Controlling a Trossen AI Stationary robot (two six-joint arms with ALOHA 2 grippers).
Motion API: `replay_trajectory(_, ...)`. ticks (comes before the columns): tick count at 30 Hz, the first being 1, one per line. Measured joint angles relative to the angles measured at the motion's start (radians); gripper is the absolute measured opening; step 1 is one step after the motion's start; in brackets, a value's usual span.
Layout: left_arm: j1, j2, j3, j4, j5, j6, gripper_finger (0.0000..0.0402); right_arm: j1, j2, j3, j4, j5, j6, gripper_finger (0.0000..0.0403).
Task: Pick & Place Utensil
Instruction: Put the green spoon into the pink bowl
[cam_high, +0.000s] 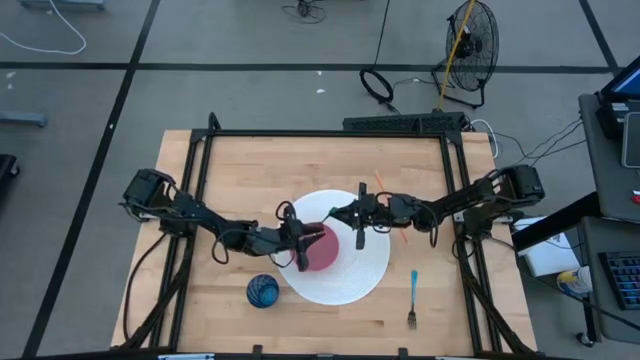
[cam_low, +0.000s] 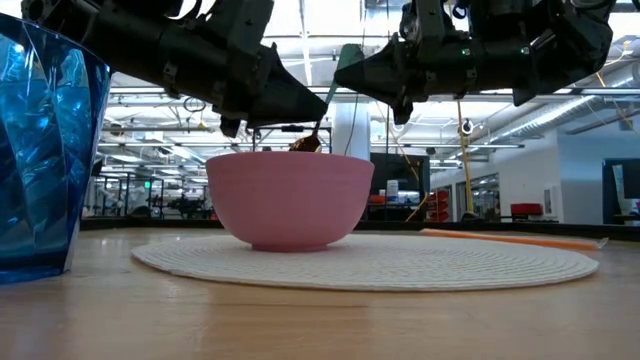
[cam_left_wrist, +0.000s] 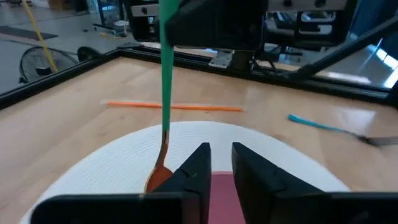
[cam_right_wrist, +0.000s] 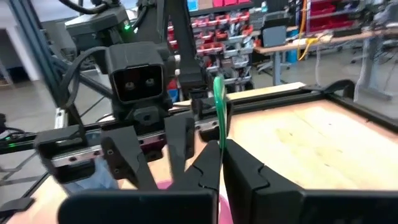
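Observation:
A green-handled spoon (cam_low: 325, 100) with a copper bowl end (cam_low: 305, 143) hangs over the pink bowl (cam_low: 290, 200), which stands on a white round placemat (cam_high: 365, 275). My right gripper (cam_high: 343, 213) is just off the pink bowl's (cam_high: 325, 252) far-right side and is shut on the spoon. My left gripper (cam_high: 305, 245) hovers over the bowl's left rim with its fingers (cam_left_wrist: 193, 165) a little apart, touching nothing. From the left wrist view the spoon's handle (cam_left_wrist: 166, 74) runs down just beyond those fingers. My right gripper pinches the spoon's green handle (cam_right_wrist: 219, 112) near its upper end between its two fingers (cam_right_wrist: 208, 162), coming level from the table's right. The spoon is lifted clear and slants down below the fingers, its copper end at the pink bowl's rim.
A blue cup (cam_high: 263, 290) stands near the table's near edge, left of the placemat. A blue-handled fork (cam_high: 413, 298) lies on the wood to the placemat's right. An orange stick (cam_left_wrist: 174, 106) lies beyond the placemat's far side. Black frame rails border the table.

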Motion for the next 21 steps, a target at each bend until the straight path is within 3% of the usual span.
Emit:
replay_trajectory(5, 0.000, -0.081, 0.000, -0.087, 0.018, 0.055, 0.0103, -0.013, 0.000, 0.000, -0.031, -0.062, 0.037, 0.0001)
replay_trajectory(12, -0.028, -0.320, 0.000, -0.431, 0.013, 0.150, 0.0131, -0.025, 0.000, 0.000, -0.047, -0.141, 0.045, 0.0001)
replay_trajectory(17, -0.054, -0.493, 0.000, -0.710, -0.102, 0.144, 0.0134, -0.044, 0.000, 0.003, -0.057, -0.172, 0.046, 0.0000)
replay_trajectory(21, -0.072, -0.597, 0.000, -0.907, -0.231, 0.040, 0.0134, -0.054, 0.023, 0.069, -0.134, -0.229, 0.046, 0.0000)
